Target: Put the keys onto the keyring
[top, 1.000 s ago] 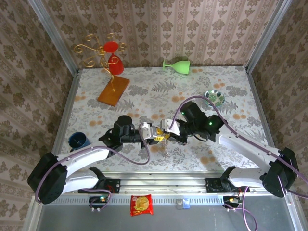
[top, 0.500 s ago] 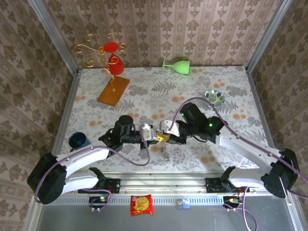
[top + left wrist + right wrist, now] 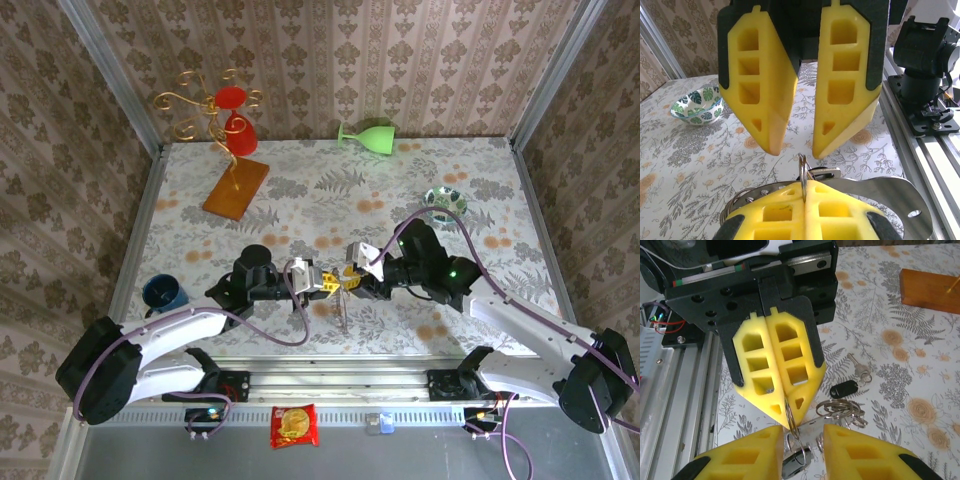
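The left fingers [image 3: 765, 370], yellow wedges, clamp the thin steel keyring [image 3: 802, 172] at centre frame; the right fingers [image 3: 765, 100] stand apart just beside it. A black-headed key [image 3: 845, 388], seemingly loose, lies on the floral worktop [image 3: 900, 365].

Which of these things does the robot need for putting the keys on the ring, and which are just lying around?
For the job:
left pincer, shut on the keyring
right pincer, open
black-headed key

Just lying about:
leafy bowl
green goblet, on its side
golden stand
blue cup
snack packet
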{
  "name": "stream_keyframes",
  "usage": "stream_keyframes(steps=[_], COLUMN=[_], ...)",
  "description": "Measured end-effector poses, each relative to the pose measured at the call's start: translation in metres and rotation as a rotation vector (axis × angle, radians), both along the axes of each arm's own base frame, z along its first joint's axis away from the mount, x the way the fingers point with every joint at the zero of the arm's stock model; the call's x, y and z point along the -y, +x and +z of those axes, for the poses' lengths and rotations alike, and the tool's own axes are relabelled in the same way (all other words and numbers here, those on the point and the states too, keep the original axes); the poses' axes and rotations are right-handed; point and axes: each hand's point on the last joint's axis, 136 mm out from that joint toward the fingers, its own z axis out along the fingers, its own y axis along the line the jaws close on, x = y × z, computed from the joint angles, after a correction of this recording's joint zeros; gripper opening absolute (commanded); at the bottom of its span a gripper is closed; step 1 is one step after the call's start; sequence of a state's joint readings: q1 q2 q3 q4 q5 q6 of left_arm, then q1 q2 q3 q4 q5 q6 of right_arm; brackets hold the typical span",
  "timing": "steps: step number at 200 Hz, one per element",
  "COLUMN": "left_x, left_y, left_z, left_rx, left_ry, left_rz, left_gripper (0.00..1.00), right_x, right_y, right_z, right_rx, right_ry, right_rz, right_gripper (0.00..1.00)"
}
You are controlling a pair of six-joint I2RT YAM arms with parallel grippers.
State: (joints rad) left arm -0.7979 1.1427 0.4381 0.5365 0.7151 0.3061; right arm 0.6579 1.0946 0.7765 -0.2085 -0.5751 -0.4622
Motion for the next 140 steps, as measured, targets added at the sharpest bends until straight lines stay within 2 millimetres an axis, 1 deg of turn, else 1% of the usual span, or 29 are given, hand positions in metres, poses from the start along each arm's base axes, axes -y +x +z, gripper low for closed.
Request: stream_keyframes(steps=[30, 51, 70, 72, 86, 93, 104, 140], left_x=[0.001, 0.001, 0.000, 0.000, 0.000, 0.000, 0.000, -0.003], left_y=[0.000, 0.001, 0.001, 0.001, 0.001, 0.001, 0.002, 0.004], left_z=[0.004, 0.006, 0.005, 0.005, 0.005, 0.004, 0.004, 0.005], left_rx=[-0.003, 0.000, -0.010, -0.011, -0.013, -0.014, -0.020, -0.008], left_ry=[-0.016, -0.028, -0.029, -0.030, -0.031, -0.030, -0.030, -0.023], left_rz=[-0.001, 0.003, 0.005, 0.006, 0.009, 0.014, 0.019, 0.038], left_gripper=[0.00, 0.00, 0.00, 0.01, 0.18, 0.23, 0.26, 0.26], right_x=[-0.003, -0.005, -0.006, -0.006, -0.006, -0.006, -0.005, 0.000], right_y=[0.001, 0.001, 0.000, 0.000, -0.001, -0.001, -0.001, -0.003], right_z=[-0.004, -0.003, -0.003, -0.003, -0.004, -0.004, -0.005, -0.012], right_rx=[-0.026, -0.032, -0.038, -0.035, -0.038, -0.039, -0.042, -0.042], right_ry=[0.003, 0.016, 0.018, 0.018, 0.017, 0.016, 0.012, -0.051], right_rz=[0.002, 0.010, 0.015, 0.018, 0.020, 0.021, 0.021, 0.021], right_gripper=[0.19, 0.11, 0.01, 0.00, 0.00, 0.00, 0.00, 0.00])
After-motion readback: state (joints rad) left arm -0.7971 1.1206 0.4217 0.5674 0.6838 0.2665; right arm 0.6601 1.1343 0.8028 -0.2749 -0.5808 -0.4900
